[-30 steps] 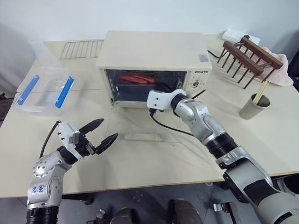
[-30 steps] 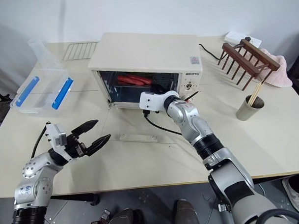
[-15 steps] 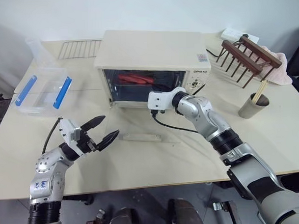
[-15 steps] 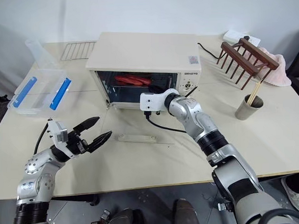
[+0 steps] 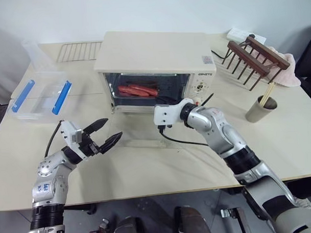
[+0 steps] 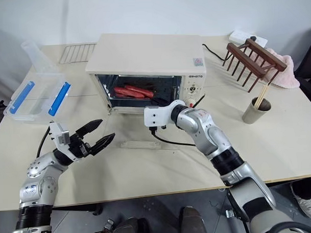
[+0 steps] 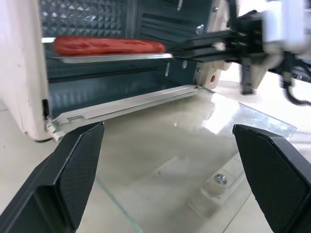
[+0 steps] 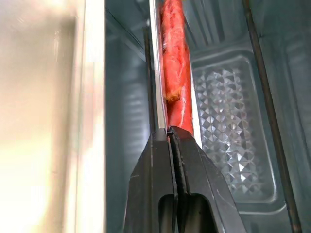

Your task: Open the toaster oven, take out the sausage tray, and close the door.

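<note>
On a cream table [image 5: 162, 167], the toaster oven [image 5: 156, 52] stands with its door [image 5: 145, 128] folded flat toward the near edge, the first step of the task evidently done. The right tool [image 7: 182, 50] is pinched shut on the near rim of the sausage tray [image 7: 109, 57], which sits on its runners inside the cavity with the red sausages [image 5: 138, 90] lying along it. A second ago that arm reached deeper into the opening; it has since drawn back toward the near side, and the sausages now show plainly through the mouth of the oven. That suggests the tray is starting to slide out, though it remains almost wholly inside. The left tool [image 5: 106, 135] hangs spread wide and empty just left of the lowered door, apparently waiting to support the tray or shut the door afterwards. A clear lidded box [image 5: 40, 95] with blue clips lies to the far left.
</note>
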You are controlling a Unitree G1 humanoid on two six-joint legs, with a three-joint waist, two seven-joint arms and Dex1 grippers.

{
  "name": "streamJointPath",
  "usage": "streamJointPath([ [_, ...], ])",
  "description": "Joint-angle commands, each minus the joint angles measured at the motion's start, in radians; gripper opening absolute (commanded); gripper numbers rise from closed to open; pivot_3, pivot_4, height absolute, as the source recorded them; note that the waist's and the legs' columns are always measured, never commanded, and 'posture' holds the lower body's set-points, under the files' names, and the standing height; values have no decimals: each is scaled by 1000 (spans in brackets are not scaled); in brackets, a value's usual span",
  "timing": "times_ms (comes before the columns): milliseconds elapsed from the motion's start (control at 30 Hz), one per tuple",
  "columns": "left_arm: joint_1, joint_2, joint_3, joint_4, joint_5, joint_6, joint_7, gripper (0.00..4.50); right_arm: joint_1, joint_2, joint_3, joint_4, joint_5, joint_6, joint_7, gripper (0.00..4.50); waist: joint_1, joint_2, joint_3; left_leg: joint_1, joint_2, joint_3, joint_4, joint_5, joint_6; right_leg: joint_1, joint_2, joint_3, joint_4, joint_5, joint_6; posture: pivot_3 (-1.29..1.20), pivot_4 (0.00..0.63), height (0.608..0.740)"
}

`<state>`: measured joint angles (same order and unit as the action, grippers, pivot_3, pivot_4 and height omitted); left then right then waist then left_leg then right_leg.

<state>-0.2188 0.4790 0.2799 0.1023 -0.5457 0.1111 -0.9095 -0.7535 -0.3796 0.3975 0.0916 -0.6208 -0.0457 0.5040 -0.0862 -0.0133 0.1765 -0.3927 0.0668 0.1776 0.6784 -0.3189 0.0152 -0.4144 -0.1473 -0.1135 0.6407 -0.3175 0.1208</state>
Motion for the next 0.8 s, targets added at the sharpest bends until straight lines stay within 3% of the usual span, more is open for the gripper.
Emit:
streamJointPath([
  [33,-6,24,30,7,-26,9,-19,4500,20,-6,-23,-121,29,3,29,11,3,0,0,0,0,0,0,0,0,0,0,0,0,0,0,0,150,740],
  [300,37,46,20,-41,-51,99,-47,4500,224,-81,-66,-358,59,-2,69,11,13,0,0,0,0,-1,0,0,0,1,0,-1,-1,0,0,0,150,740],
  [533,-11,82,19,-24,-76,193,-82,4500,298,-160,-89,-432,83,-33,115,11,38,-1,0,1,0,-1,3,0,-1,4,0,-1,-4,0,0,0,150,740],
  [800,-89,81,48,-53,-200,405,-27,4500,390,-217,-110,-494,84,-72,129,11,56,-1,0,0,0,-1,3,-1,0,3,0,-1,-4,0,0,0,150,740],
])
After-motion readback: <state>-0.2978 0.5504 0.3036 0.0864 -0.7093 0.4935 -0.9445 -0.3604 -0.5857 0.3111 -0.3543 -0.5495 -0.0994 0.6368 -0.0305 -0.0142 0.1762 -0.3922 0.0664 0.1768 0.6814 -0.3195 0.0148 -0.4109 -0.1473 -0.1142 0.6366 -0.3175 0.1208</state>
